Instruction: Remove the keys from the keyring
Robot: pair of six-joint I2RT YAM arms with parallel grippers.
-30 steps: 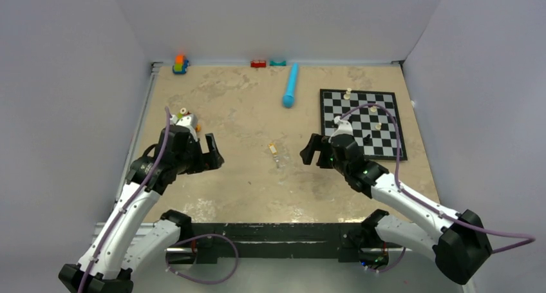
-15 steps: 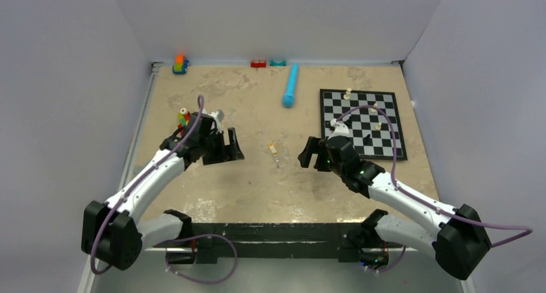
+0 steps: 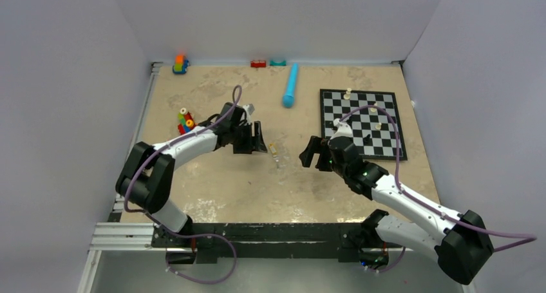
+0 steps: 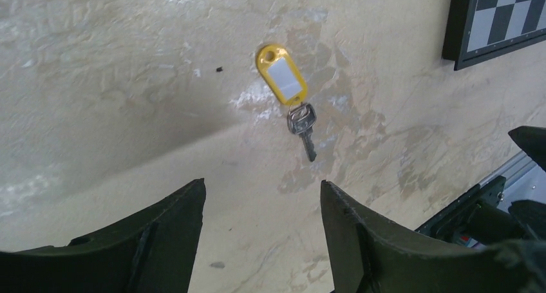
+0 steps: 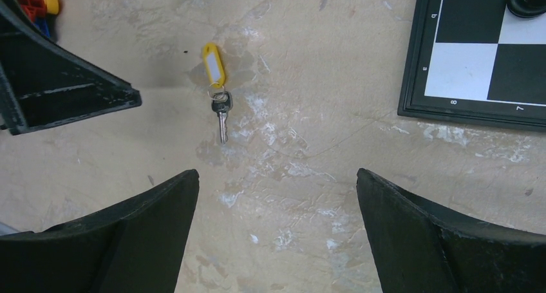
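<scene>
The keys [image 3: 277, 158] lie flat on the tan table at its centre, hung on a small ring with a yellow tag [image 3: 273, 149]. In the left wrist view the tag [image 4: 282, 74] lies beyond the keys [image 4: 302, 123], which look silvery and stacked; I cannot make out a brass one. They also show in the right wrist view [image 5: 221, 109]. My left gripper [image 3: 257, 140] is open and empty, just left of the keys [image 4: 261, 185]. My right gripper [image 3: 310, 152] is open and empty, a short way right of them [image 5: 277, 172].
A chessboard [image 3: 386, 145] with a few small white pieces lies at the right. A blue cylinder [image 3: 291, 85] lies at the back centre. Colourful toy blocks [image 3: 185, 120] stand behind the left arm. More small toys [image 3: 180, 64] line the back wall.
My left arm has swung right from the table's left side, bringing its open gripper close beside the keys. The right arm has barely moved. The keys lie where they were.
</scene>
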